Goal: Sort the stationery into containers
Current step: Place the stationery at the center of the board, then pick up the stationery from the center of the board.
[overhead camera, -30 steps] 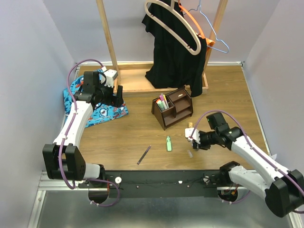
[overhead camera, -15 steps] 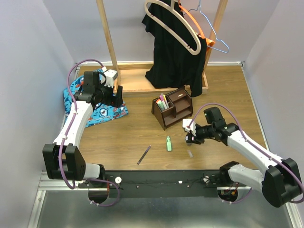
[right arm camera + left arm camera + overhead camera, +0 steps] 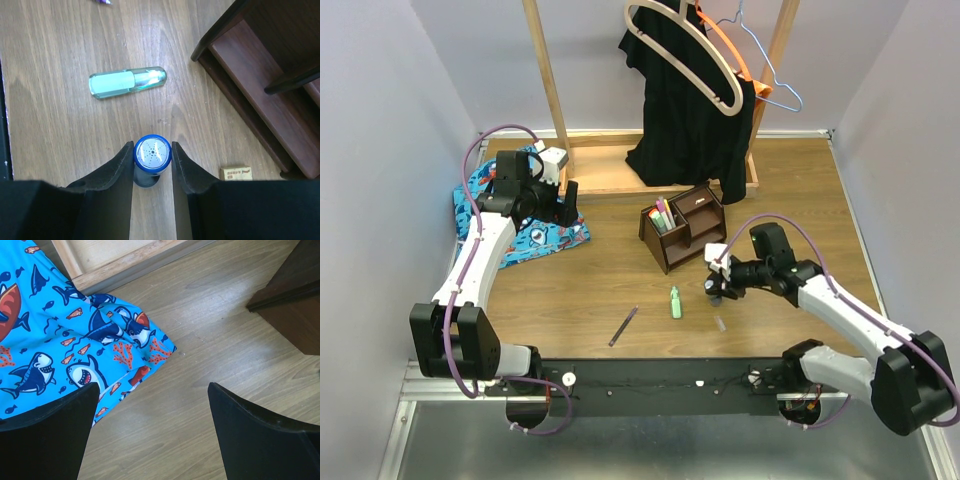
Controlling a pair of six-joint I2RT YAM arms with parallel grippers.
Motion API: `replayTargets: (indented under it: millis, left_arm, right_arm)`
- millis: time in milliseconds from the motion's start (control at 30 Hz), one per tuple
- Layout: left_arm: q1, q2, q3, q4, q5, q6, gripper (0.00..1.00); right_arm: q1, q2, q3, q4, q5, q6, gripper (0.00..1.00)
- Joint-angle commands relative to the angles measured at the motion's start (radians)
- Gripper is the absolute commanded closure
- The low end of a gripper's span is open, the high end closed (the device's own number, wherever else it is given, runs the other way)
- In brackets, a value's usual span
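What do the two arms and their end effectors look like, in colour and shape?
The left arm and the right arm have white links between bulky black joints. A thin purple cable loops along each. The left end effector and right end effector each have two plain black fingers, broad at the base and tapering.

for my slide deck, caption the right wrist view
Right gripper holding the small blue bottle, pale green bottle and dark organizer beyond it
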State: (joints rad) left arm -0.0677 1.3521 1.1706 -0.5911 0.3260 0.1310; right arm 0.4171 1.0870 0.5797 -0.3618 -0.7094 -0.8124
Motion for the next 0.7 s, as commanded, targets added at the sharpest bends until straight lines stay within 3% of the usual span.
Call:
replayTargets:
  millis: [0, 333, 667]
  left_arm:
    - [-0.006, 0.002, 0.017, -0.016, -0.013, 0.012, 0.01]
    - [-0.006, 0.004, 0.018, -0.013, -0.007, 0.007, 0.01]
    - [-0.006, -0.002, 0.015, -0.01, -0.005, 0.004, 0.01]
  right_arm:
    - [-0.006, -0.081, -0.04, 0.067, -0.019, 0.065, 0.99]
    - [-0.008, -0.262, -0.142, 0.165, 0.12, 0.294, 0.99]
    - [-0.006, -0.254, -0.184, 0.201, 0.156, 0.314, 0.99]
